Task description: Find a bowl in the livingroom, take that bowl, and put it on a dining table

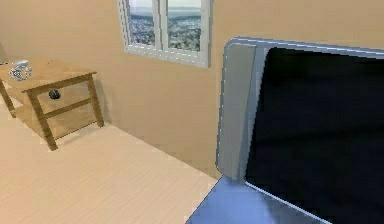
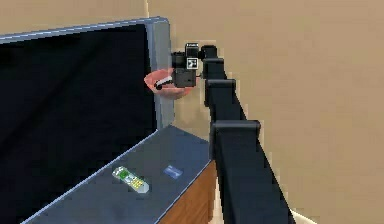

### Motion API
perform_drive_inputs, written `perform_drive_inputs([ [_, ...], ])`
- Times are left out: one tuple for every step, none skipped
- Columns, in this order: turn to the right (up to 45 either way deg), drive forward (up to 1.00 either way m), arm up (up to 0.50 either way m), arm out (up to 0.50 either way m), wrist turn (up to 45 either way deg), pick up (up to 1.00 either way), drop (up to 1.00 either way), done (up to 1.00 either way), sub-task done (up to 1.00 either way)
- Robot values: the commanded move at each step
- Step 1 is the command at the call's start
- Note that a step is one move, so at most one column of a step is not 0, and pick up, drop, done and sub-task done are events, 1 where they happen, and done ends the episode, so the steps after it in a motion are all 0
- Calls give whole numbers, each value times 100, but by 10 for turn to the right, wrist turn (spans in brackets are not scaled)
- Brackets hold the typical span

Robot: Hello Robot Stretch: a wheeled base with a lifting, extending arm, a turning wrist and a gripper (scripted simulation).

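**One bowl in the air, no dining table in sight yet**

One reddish bowl (image 2: 161, 86) hangs at the far end of the tool (image 2: 175, 73), clear of the grey TV stand (image 2: 186, 150) below it, so the tool has hold of it. How the fingers are set on it, I can't tell. The bowl sits at about seven to eight o'clock from the arm's white marker squares, just beside the edge of the big television (image 2: 70, 110). A remote (image 2: 131, 181) lies on the stand at seven o'clock from the bowl.

By my reading the take is done and the carry is next. That calls for drawing the load away from the screen, then driving off to find a dining table.

The arm (image 2: 235, 140) runs from six o'clock up towards twelve, reaching over the stand's corner. Ahead, a window (image 1: 167, 28) is at twelve and a small wooden tabletop (image 1: 62, 72) at nine, which looks like a side table, not a dining one.
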Motion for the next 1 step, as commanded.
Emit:
perform_drive_inputs([
  [0,0,0,0,-450,0,0,0,0],
])
